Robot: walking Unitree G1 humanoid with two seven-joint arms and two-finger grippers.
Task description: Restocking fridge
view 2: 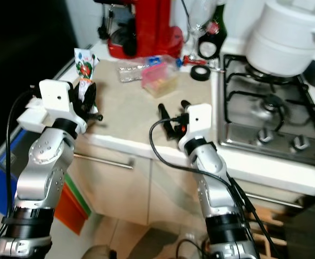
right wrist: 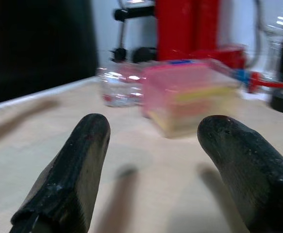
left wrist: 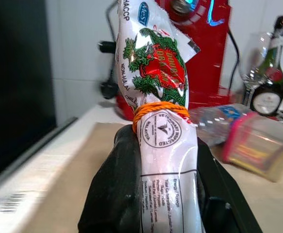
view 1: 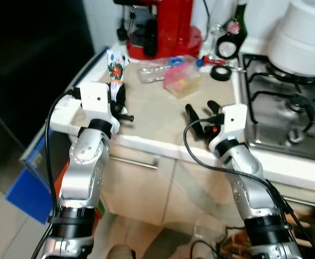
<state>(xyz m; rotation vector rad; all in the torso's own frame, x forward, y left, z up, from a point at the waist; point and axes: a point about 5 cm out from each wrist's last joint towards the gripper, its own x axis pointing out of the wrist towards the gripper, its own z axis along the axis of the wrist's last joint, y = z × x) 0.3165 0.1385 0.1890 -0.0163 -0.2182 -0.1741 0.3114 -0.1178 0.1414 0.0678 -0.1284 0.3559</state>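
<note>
Sausage-shaped food packet [left wrist: 163, 141], bound by one orange rubber band [left wrist: 158, 108], stands upright clenched in the left pincer [view 1: 116, 97] at the tabletop [view 1: 157, 116] left edge. Right pincer [view 1: 203, 114] hovers released over bare tabletop near the front edge. Its wrist view faces one pink container [right wrist: 192, 94] and one crumpled clear bottle [right wrist: 122, 85].

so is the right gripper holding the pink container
No, the right gripper is open and empty, with the pink container lying beyond its fingers on the counter.
</note>
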